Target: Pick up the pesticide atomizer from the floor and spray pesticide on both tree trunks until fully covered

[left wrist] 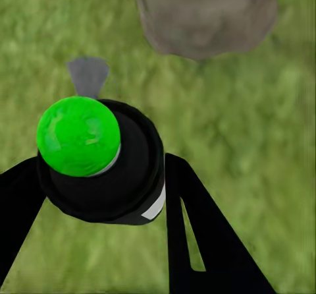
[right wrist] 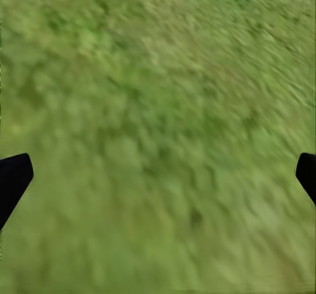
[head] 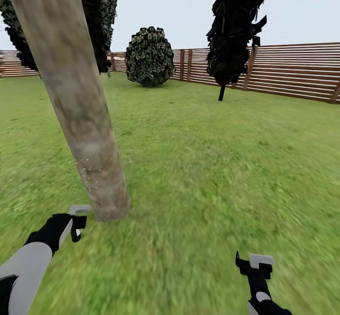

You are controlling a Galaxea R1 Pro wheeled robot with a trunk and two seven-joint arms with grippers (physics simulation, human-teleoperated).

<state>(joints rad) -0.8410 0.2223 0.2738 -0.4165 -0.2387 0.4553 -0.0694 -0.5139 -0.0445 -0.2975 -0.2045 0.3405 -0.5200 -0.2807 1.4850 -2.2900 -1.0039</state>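
Observation:
A thick mottled grey-tan tree trunk (head: 75, 103) leans up from the grass at the left of the head view. A few tiny white specks of pesticide (head: 84, 168) dot its lower part. My left gripper (head: 77, 221) hovers just left of the trunk's base. In the left wrist view my left gripper (left wrist: 105, 172) is shut on the pesticide atomizer (left wrist: 125, 175), a black body with a bright green round cap (left wrist: 79, 136) and a grey nozzle (left wrist: 87, 76); the trunk's base (left wrist: 204, 10) lies just beyond. My right gripper (head: 253, 264) (right wrist: 158, 175) is open over bare grass.
Green lawn (head: 212, 164) spreads to the right and ahead. A round dark bush (head: 149, 56) and a tall dark tree on a thin stem (head: 233, 32) stand far back before the brown slat fence (head: 293, 70). More dark foliage (head: 101, 13) rises behind the trunk.

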